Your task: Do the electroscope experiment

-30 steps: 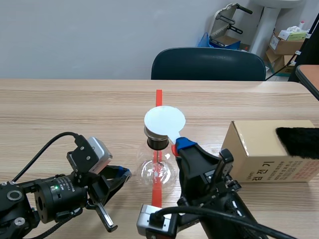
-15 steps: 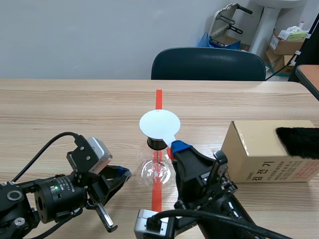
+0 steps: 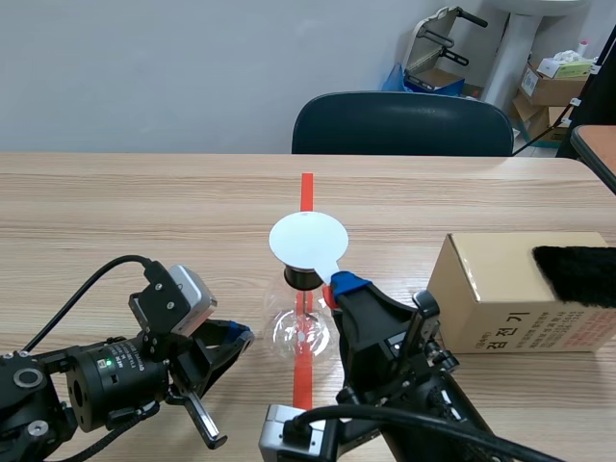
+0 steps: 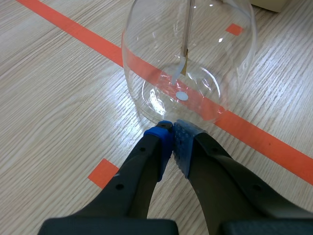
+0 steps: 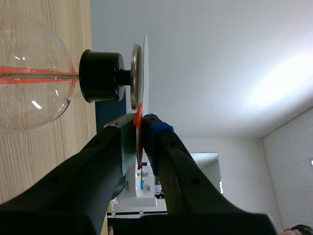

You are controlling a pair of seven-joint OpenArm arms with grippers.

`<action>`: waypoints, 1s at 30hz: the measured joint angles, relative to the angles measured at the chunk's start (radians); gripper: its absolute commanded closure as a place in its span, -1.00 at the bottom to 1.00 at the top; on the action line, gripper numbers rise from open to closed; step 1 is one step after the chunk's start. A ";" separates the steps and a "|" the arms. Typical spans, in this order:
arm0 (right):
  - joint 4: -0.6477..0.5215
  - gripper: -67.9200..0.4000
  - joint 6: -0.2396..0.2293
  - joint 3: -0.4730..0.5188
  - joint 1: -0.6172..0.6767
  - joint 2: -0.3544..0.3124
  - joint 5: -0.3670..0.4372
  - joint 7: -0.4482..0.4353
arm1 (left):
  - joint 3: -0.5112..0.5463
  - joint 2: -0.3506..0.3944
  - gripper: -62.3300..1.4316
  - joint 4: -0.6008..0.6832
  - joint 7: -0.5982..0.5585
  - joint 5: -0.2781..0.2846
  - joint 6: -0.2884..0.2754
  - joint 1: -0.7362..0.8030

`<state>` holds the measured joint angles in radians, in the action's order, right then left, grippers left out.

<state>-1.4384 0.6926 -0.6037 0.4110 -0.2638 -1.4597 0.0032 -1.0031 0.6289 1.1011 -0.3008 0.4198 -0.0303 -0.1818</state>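
The electroscope, a clear glass flask point(image 3: 304, 332) with a black stopper point(image 3: 302, 277), stands on the red tape line at the table's middle. A white round paddle point(image 3: 308, 240) lies flat over its top, and my right gripper point(image 3: 339, 284) is shut on the paddle's thin handle. In the right wrist view the white paddle point(image 5: 145, 63) sits against the metal plate point(image 5: 135, 76) above the stopper point(image 5: 100, 75), with the handle pinched in my right gripper point(image 5: 142, 122). My left gripper point(image 4: 173, 132) is shut on nothing, its tips at the base of the flask point(image 4: 188, 58).
A cardboard box point(image 3: 510, 298) stands to the right of the flask with a black fur piece point(image 3: 577, 274) on top. A dark chair point(image 3: 402, 125) sits behind the far table edge. The left arm point(image 3: 106, 380) lies low at the front left.
A second ago the paddle hung slightly higher and to the right, with the metal plate showing below it. The right gripper has brought it left and down over the plate. The left arm is unmoved.
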 measured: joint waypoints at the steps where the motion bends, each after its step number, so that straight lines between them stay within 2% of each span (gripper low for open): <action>1: 0.000 0.96 0.000 0.000 0.000 0.000 0.000 0.000 | 0.000 0.000 0.90 0.000 0.000 0.000 0.000 0.000; 7: 0.000 0.96 0.000 0.000 0.000 0.000 0.000 0.002 | 0.000 0.000 0.90 0.000 0.000 0.000 0.000 0.000; 12: 0.000 0.96 0.000 0.000 0.000 0.000 0.000 0.069 | 0.000 0.000 0.90 0.000 0.000 0.000 0.000 0.000; 23: 0.000 0.96 0.002 0.000 0.000 0.000 0.000 0.436 | 0.000 0.000 0.90 0.000 0.000 0.000 0.000 0.000; 30: 0.000 0.96 0.002 0.000 0.000 0.000 0.000 0.591 | 0.000 0.000 0.90 0.000 0.000 0.000 0.000 0.000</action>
<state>-1.4384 0.6949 -0.6037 0.4110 -0.2634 -1.4597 0.5941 -1.0031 0.6289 1.1011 -0.3008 0.4198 -0.0303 -0.1818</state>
